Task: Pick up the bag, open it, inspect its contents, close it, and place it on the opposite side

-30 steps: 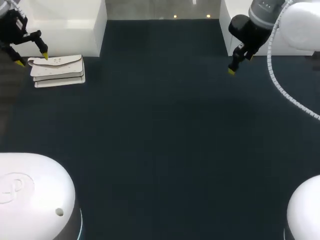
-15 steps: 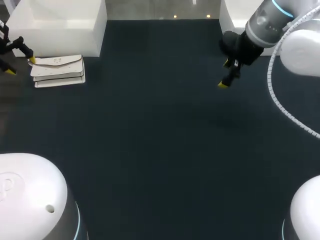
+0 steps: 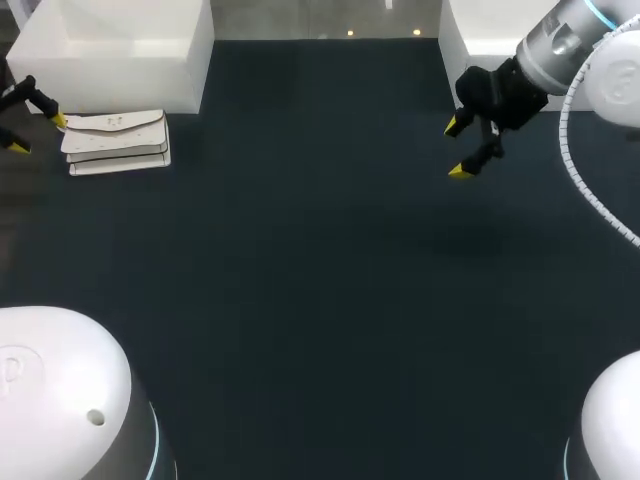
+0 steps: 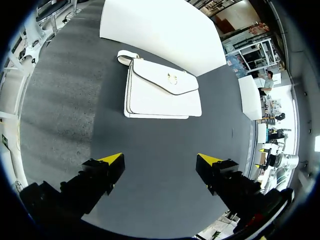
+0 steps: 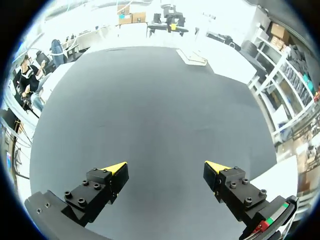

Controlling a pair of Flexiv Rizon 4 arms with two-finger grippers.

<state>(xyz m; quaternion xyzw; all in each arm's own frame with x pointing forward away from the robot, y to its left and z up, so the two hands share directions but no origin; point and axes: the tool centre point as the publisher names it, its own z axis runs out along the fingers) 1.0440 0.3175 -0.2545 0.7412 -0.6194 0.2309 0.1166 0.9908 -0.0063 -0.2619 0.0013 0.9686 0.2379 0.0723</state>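
A white flap bag (image 3: pixel 115 140) lies flat at the table's back left, against the foot of a white box. My left gripper (image 3: pixel 38 134) hangs open just left of the bag, one yellow tip near its upper left corner. In the left wrist view the bag (image 4: pixel 162 90) lies ahead of that open gripper (image 4: pixel 160 159), flap shut, small metal clasp showing, strap loop at its far corner. My right gripper (image 3: pixel 456 149) hovers open over the back right of the table, far from the bag. Between its fingers the right wrist view shows only dark tabletop under the gripper (image 5: pixel 165 167).
A white box (image 3: pixel 120 50) stands at the back left behind the bag, another white box (image 3: pixel 480 30) at the back right. The white arm bases (image 3: pixel 60 390) (image 3: pixel 610 420) fill the front corners. Dark tabletop (image 3: pixel 320 280) spreads between them.
My left gripper has drawn leftward, off the bag's upper left corner. My right gripper has come down and toward the middle, turning so both yellow tips show.
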